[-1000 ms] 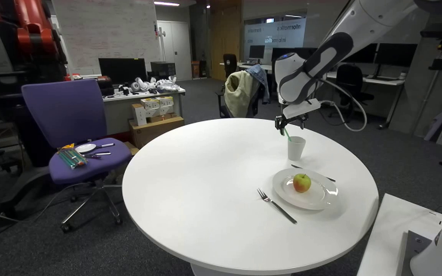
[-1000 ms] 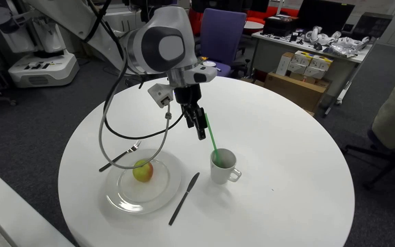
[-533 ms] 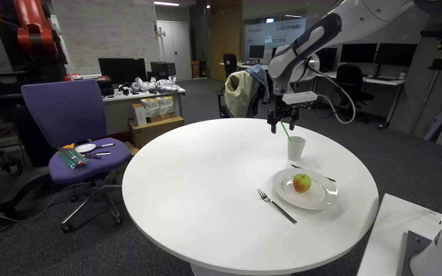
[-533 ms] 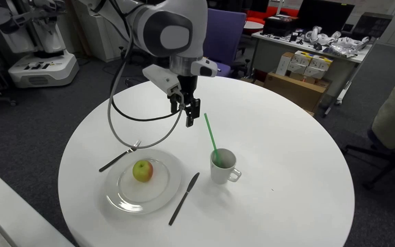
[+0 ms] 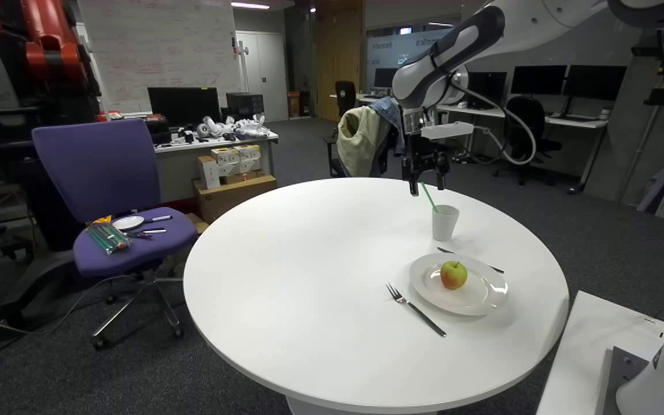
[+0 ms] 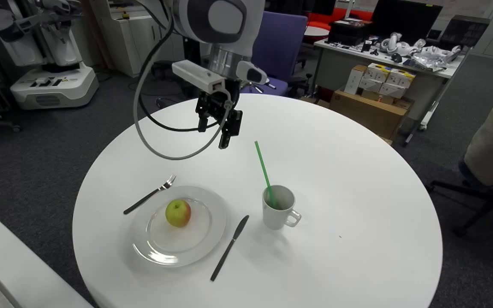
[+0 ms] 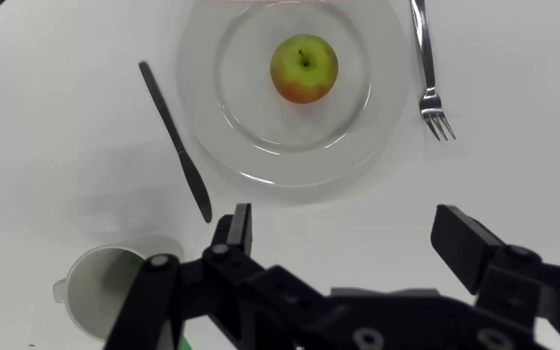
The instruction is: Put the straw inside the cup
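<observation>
- Getting clear without brushing the straw (image 6: 265, 172) is, I judge, the only thing left to me; the placing looks done.
- It stands in the white cup (image 6: 274, 217), tilted, apparently resting against the rim, with its upper end well above. Whether its foot sits on the bottom I cannot see.
- My gripper (image 7: 344, 231) holds nothing: in the wrist view its fingers (image 7: 460, 243) stand wide apart, with tabletop (image 7: 387, 228) showing between them. I would not bring them together near the straw, so nothing pinches it on the way out.
- In an exterior view I see a gap between the straw's upper end and the fingers. The wrist view hides most of the straw behind the gripper, so I would steer by the exterior views.
- I would rise straight first, then draw off away from the cup, with no wrist roll. A light nudge would probably swing the straw round the rim; a harder one could shift the cup.
- A cable loop (image 6: 174, 158) hangs below the wrist; I would go slowly so it does not drag across the apple (image 6: 178, 213) on its plate (image 6: 214, 233).
</observation>
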`<state>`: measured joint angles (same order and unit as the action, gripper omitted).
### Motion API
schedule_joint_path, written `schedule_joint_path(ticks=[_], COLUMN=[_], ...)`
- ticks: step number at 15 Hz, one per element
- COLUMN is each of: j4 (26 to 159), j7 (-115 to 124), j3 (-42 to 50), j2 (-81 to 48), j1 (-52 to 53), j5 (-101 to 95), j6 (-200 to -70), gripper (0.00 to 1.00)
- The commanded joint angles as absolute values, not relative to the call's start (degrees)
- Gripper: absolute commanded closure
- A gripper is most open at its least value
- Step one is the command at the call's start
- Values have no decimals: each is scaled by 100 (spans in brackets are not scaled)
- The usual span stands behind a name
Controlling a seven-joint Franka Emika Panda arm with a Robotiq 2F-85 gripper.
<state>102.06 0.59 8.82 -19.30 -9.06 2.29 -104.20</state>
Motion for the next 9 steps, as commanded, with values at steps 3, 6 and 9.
schedule_joint_path(ticks=[3,6,9], j4=[10165,10299,10161], j7=[728,833,736], j3=[876,864,826], j2=[-1897,-1809,-1972], j1=[-611,-460,-483], j5=[-477,-919,-877], j6=[-10662,-11074,-11056], gripper=[0,0,0])
